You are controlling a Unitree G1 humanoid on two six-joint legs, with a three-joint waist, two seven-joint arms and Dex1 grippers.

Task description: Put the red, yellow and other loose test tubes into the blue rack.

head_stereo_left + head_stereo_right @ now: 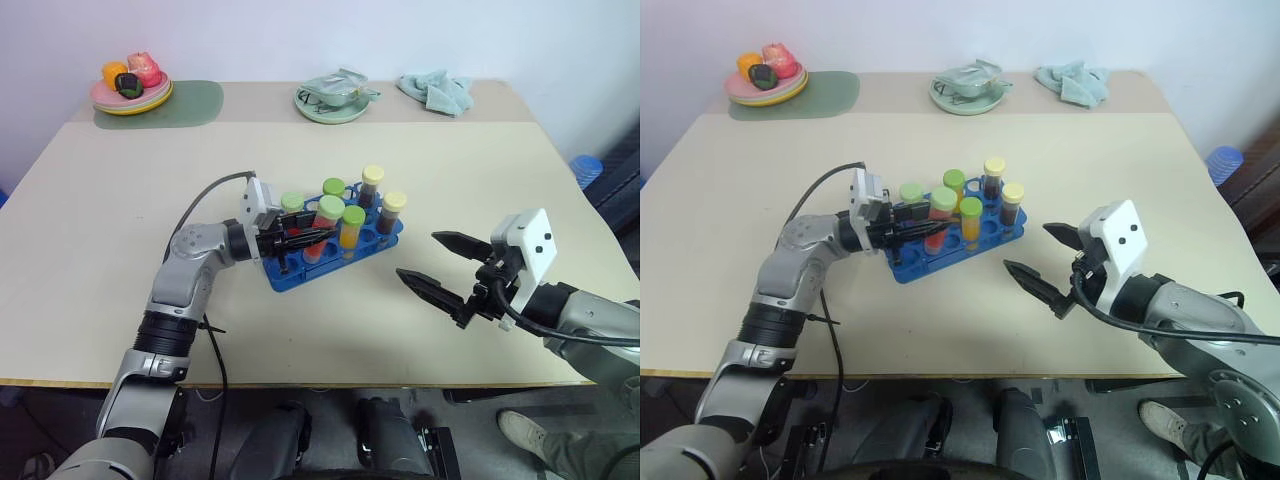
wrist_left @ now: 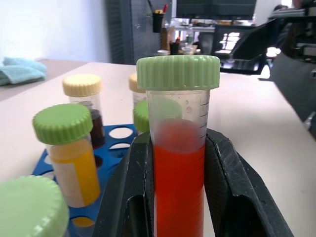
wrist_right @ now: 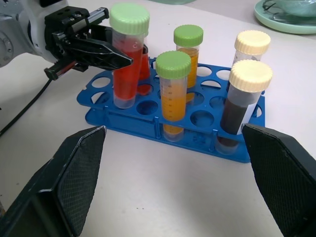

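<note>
**Red tube held upright over the blue rack**

Nearest the robot, the right gripper (image 1: 437,266) hovers above the bare cream table (image 1: 480,160), just right of the rack, with its two black fingers spread wide and nothing between them. In the right wrist view those fingers frame the rack from either side without touching it.

A little farther in, the left gripper (image 1: 318,236) reaches in level from the left and is clamped on the red test tube (image 3: 126,59), one black finger on each side of its clear wall below the pale green cap. The tube stands upright, its bottom end at the rack's top plate near the left end; whether it is already seated in a hole cannot be told.

The blue rack (image 1: 385,238) lies near the middle of the table, set at a slant. Standing in it are an orange-yellow tube with a green cap (image 3: 172,94) in the near row, a second orange tube with a green cap (image 3: 187,47) behind it, and two dark brown tubes with pale yellow caps (image 3: 244,101) at the right end. Another green cap (image 1: 292,202) shows at the rack's left end.

At the far edge of the table sit a plate of toy fruit (image 1: 132,85) on a green mat (image 1: 195,102), a pale green dish (image 1: 332,100), and a crumpled teal cloth (image 1: 437,90).
</note>
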